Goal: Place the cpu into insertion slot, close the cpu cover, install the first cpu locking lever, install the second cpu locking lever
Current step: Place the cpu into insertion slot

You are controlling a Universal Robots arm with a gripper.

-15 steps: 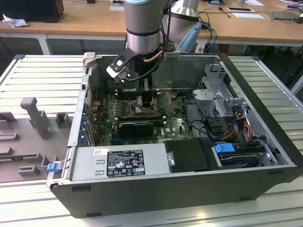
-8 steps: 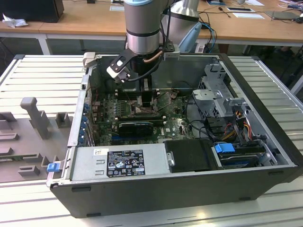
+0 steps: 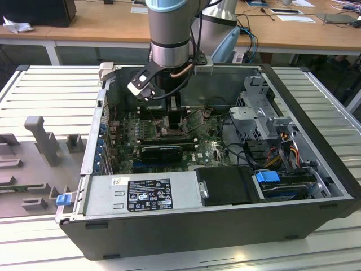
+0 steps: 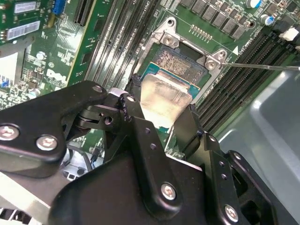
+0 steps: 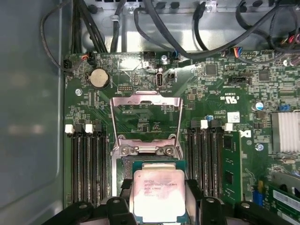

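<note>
In both wrist views my gripper [image 4: 161, 105] [image 5: 159, 199] is shut on the cpu [image 4: 165, 96] [image 5: 158, 193], one black finger [image 4: 133, 89] against each side of its silver-grey top. The chip sits low over the insertion slot [image 4: 182, 63] [image 5: 140, 161]; gold contacts of the slot show past its far edge. I cannot tell whether it touches the slot. The cpu cover [image 5: 145, 99] stands swung open behind the slot. A thin metal lever [image 4: 262, 67] sticks out beside the slot. In the exterior view the gripper [image 3: 174, 119] reaches down into the open computer case [image 3: 316, 186].
Long black memory slots [image 5: 86, 164] [image 5: 208, 159] flank the socket on both sides. A black graphics card [image 3: 161, 152], the power supply [image 3: 141, 195] and a metal drive cage [image 3: 265, 118] crowd the case. Black cables [image 5: 140, 23] hang past the board's far edge.
</note>
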